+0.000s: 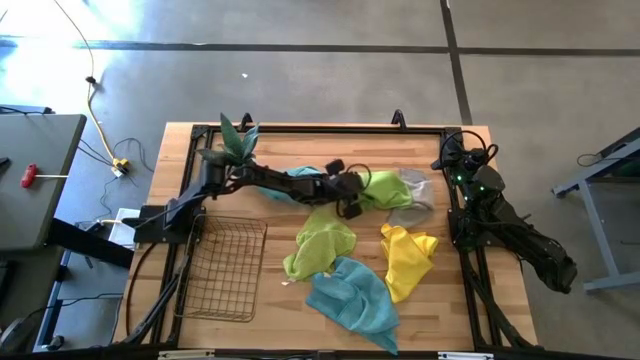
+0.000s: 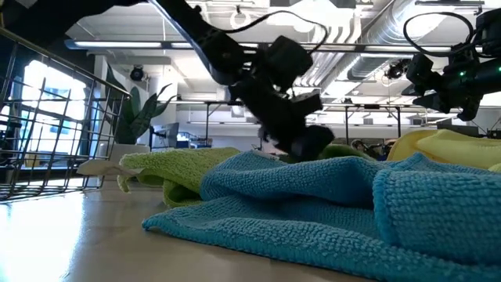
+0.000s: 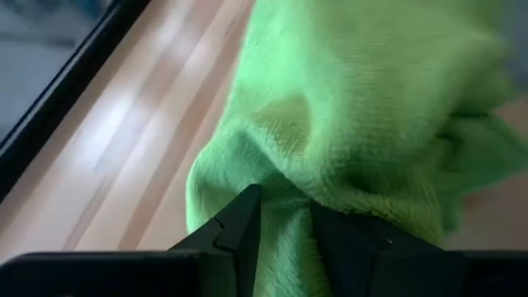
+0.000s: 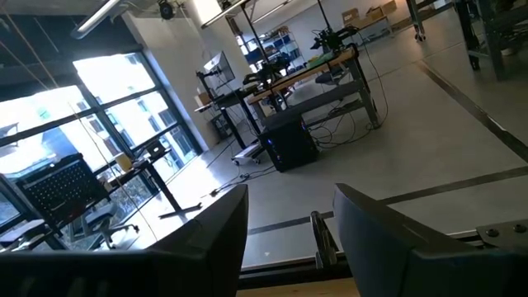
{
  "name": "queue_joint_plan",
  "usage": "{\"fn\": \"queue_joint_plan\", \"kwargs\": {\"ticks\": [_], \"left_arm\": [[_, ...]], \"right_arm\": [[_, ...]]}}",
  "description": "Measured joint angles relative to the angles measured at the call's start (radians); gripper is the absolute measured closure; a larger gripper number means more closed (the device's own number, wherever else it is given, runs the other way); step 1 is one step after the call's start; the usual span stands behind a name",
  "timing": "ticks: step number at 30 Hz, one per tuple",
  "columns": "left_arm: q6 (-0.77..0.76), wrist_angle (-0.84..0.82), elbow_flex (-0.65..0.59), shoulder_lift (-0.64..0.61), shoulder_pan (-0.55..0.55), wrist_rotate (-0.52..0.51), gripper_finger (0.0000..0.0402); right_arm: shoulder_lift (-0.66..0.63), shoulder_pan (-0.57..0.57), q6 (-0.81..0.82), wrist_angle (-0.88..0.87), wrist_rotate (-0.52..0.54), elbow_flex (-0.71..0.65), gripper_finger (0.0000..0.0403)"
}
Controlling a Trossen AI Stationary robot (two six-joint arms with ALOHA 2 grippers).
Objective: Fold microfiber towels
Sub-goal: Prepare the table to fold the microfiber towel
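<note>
Several microfiber towels lie crumpled on the wooden table: a lime green one point(image 1: 320, 245), a yellow one point(image 1: 408, 258), a teal one point(image 1: 350, 295), a grey one point(image 1: 415, 195) and a teal one point(image 1: 300, 178) under my left arm. My left gripper point(image 1: 352, 200) reaches to the table's middle and is shut on another lime green towel point(image 1: 385, 188), which fills the left wrist view point(image 3: 355, 99). My right gripper point(image 4: 289, 198) is open, holds nothing, and is parked over the table's far right corner. My left gripper pinches a bunched fold of the lime green towel point(image 3: 285, 227) between its two fingers point(image 3: 243, 219). It comes slanting down from the table's left side. The rest of the cloth lies slack in a heap on the wood beyond the fingertips.
A dark wire-mesh basket point(image 1: 225, 265) lies at the near left. A small potted plant point(image 1: 235, 145) stands at the far left. A black frame point(image 1: 300, 128) runs round the table. Bare wood shows between the basket and the towels.
</note>
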Motion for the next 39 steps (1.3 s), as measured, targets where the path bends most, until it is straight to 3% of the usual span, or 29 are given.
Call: {"fn": "queue_joint_plan", "kwargs": {"ticks": [8,11,17,24,28,31,35,39], "left_arm": [[0.127,0.167,0.109,0.021,-0.051,0.154,0.03],[0.168,0.167,0.139,0.02,-0.068,0.168,0.03],[0.192,-0.072,0.15,-0.054,-0.098,0.055,0.03],[-0.025,-0.588,0.151,-0.201,-0.143,0.002,0.03],[-0.102,-0.789,0.152,-0.246,-0.187,0.084,0.03],[-0.101,-0.867,0.15,-0.247,-0.229,0.216,0.03],[-0.036,-0.846,0.123,-0.239,-0.298,0.359,0.03],[-0.01,-0.764,0.062,-0.237,-0.36,0.356,0.03]], "right_arm": [[0.002,0.0,0.0,0.0,-0.002,0.0,0.0231],[0.002,0.0,0.002,0.0,-0.002,0.0,0.0231],[0.003,0.0,0.001,0.0,-0.001,0.0,0.0231],[0.005,0.0,0.001,0.0,-0.001,0.0,0.0231],[0.007,0.0,0.0,0.0,0.0,0.0,0.0231],[0.007,0.001,0.0,0.0,-0.007,0.0,0.0231],[0.007,0.001,0.001,0.0,-0.01,0.0,0.0231],[0.007,0.001,0.002,0.0,-0.01,0.0,0.0231]]}}
